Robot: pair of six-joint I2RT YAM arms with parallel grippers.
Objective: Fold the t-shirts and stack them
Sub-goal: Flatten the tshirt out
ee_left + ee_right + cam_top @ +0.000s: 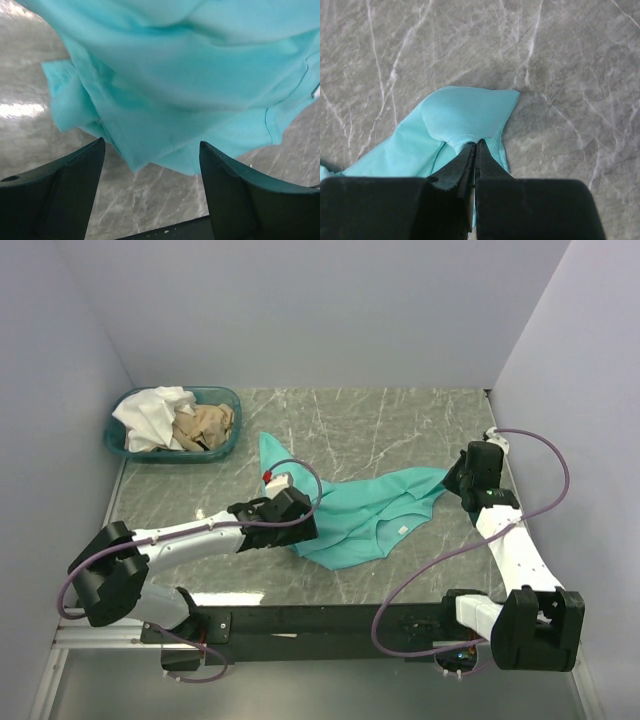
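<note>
top external view: the teal t-shirt [365, 515] is seen crumpled on the table [400, 420] between both arms. the white t-shirt [150, 415] and tan t-shirt [207, 425] are bunched in the basket [228, 398] (far left corner). only the right wrist view shows the right gripper [476, 144] clamped on a teal fold. left wrist view: the left gripper [151, 143] is held spread, with nothing pinched.

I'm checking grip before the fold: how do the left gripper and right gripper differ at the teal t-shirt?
The left gripper has its jaws wide open, cloth ahead, nothing clamped; the right gripper has its jaws shut on a pinch of the teal t-shirt. From above, the left gripper sits at the shirt's left side, the right gripper at its right corner. Both are at the same shirt.
</note>
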